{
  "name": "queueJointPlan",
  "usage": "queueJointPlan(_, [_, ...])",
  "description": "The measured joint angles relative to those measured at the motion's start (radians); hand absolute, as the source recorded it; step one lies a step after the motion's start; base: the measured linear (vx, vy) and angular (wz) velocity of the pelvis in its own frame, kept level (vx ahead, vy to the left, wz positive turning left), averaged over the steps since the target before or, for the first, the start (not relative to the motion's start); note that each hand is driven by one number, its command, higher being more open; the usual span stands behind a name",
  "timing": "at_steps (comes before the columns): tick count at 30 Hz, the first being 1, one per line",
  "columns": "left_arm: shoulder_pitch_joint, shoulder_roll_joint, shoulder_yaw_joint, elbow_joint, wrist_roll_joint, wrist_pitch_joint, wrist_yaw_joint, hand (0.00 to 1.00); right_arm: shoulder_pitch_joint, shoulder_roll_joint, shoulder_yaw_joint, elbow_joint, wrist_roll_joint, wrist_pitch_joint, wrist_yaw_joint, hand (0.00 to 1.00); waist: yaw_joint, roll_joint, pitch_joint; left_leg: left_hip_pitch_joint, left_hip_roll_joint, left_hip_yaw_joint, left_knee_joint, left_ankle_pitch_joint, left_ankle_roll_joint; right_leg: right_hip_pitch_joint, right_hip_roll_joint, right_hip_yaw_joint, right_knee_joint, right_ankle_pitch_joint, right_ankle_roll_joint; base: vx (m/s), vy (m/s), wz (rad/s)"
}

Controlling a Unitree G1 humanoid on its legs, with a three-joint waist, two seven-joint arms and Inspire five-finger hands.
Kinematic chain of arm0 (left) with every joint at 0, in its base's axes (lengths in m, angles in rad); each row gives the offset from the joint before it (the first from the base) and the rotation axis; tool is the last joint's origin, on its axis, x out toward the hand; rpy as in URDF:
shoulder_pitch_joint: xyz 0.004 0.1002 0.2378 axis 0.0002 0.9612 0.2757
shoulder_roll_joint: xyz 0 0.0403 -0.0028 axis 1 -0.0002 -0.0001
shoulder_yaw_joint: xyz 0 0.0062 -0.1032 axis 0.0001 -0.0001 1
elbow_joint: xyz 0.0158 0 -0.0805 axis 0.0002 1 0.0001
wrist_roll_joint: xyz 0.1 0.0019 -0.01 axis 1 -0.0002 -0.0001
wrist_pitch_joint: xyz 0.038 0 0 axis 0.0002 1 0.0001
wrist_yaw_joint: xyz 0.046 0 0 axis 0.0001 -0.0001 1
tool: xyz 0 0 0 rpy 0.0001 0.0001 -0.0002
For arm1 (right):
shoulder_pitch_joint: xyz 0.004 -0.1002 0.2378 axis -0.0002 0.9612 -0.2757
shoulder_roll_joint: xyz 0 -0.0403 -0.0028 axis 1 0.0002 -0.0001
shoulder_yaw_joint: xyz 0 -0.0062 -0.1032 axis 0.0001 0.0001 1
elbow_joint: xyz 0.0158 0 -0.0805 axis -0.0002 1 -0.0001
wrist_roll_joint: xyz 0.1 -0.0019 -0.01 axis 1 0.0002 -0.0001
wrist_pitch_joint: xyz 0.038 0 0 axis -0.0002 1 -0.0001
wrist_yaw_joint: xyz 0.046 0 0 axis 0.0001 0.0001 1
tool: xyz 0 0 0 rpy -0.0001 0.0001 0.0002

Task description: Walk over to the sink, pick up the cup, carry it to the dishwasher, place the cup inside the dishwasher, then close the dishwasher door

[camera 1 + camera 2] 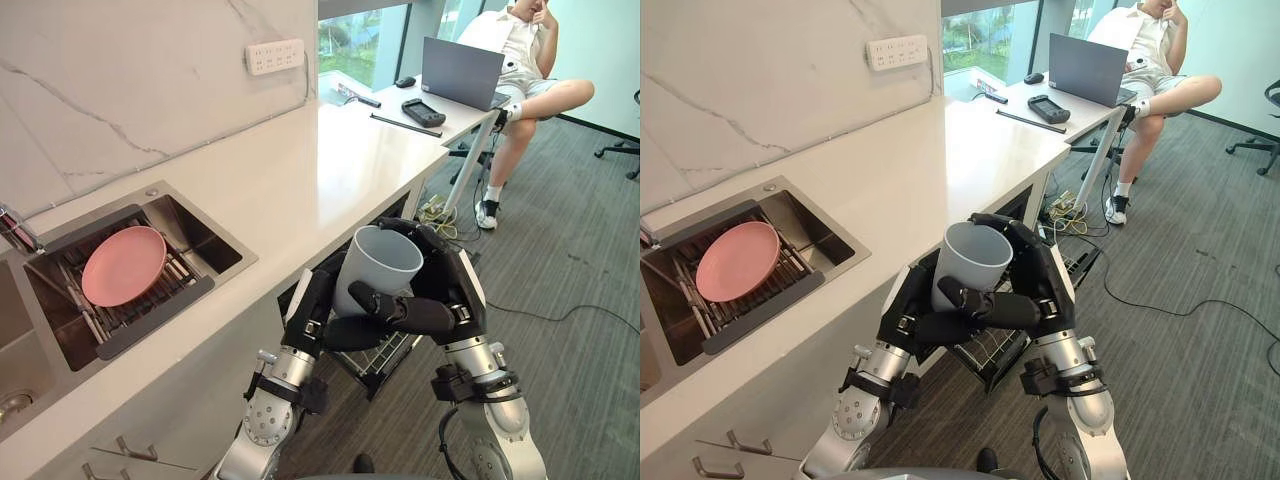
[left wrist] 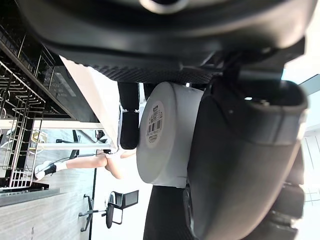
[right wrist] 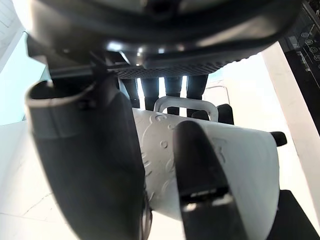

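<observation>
Cup point(image 1: 378, 262): pale grey, upright, mouth open toward the head camera. It is carried in the air between both hands, just off the counter point(image 1: 300, 170) edge and above the pulled-out dishwasher rack point(image 1: 385, 358). It touches neither rack nor counter.

Left hand point(image 1: 312, 305): fingers curled round the cup's counter-side wall. Its wrist view looks at the cup's flat base, which carries a label point(image 2: 156, 120).

Right hand point(image 1: 445, 290): wrapped on the opposite wall, thumb lying across the front. Its wrist view shows a raised pattern on the wall and a small loop handle point(image 3: 185, 104) on the far side, past the fingers.

Handling, as a judgement:
- The body is rigid and will not give under squeeze.
- It appears empty, so probably light.
- Material is unclear; if ceramic, it would chip on the wire rack.
- The wall looks smooth and tapers toward the base, so it could slide downward in a loose hold. The raised pattern helps a little.
- Best hold is round the mid-body from two opposing sides, below the rim, as now.
- The handle looks too small for these fingers.
- For lowering into the rack, one hand alone should grip well round the wall.

Sink point(image 1: 205, 240), with a pink plate point(image 1: 123, 264) on its rack, lies well apart to the left. A person point(image 1: 520, 60) sits at a far desk with a laptop point(image 1: 460, 72).
</observation>
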Motion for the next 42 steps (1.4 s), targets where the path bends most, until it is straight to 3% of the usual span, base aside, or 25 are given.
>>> queueJointPlan(10, [0.000,0.000,0.001,0.000,-0.001,0.000,0.005,0.00,-0.001,-0.003,0.004,0.000,0.000,0.000,0.003,0.00,0.009,-0.003,-0.001,0.000,0.000,0.000,0.000,0.000,0.000,0.000,0.000,0.000,0.000,0.000,0.000,0.00,0.000,0.00])
queueJointPlan(11, [0.000,0.000,0.001,0.000,-0.001,0.000,0.006,1.00,-0.002,-0.003,0.003,0.000,0.000,0.000,0.002,0.00,0.010,-0.003,-0.001,0.000,0.000,0.000,0.000,0.000,0.000,0.000,0.000,0.000,0.000,0.000,0.000,0.00,0.000,0.00])
queueJointPlan(21, [0.000,0.000,0.019,-0.009,-0.002,-0.004,0.008,1.00,-0.006,-0.003,-0.017,-0.005,0.001,0.000,-0.020,0.00,0.011,-0.005,0.000,0.000,0.000,0.000,0.000,0.000,0.000,0.000,0.000,0.000,0.000,0.000,0.000,0.00,0.000,0.00])
queueJointPlan(31, [0.019,-0.005,0.159,-0.094,-0.048,-0.046,-0.003,1.00,-0.007,0.009,-0.145,-0.051,0.001,-0.001,-0.025,0.00,0.013,-0.010,0.004,-0.001,0.000,0.000,-0.001,0.000,0.000,-0.001,0.000,0.000,0.000,0.000,0.000,0.00,0.000,0.00])
queueJointPlan(37, [0.033,-0.012,0.272,-0.100,-0.156,-0.060,-0.009,1.00,-0.005,0.010,-0.209,-0.056,0.002,-0.007,-0.018,0.00,0.013,-0.010,0.004,-0.003,0.001,0.000,-0.001,0.000,0.000,-0.003,-0.004,-0.001,0.000,0.000,0.000,0.00,0.000,0.00])
queueJointPlan(42, [0.062,-0.035,0.288,-0.100,-0.242,-0.054,-0.064,1.00,-0.004,0.019,-0.216,-0.068,0.002,-0.007,-0.006,0.00,0.014,-0.010,0.005,-0.008,0.000,-0.002,-0.002,0.000,0.000,-0.006,-0.005,-0.002,0.000,0.000,0.000,0.00,0.000,0.00])
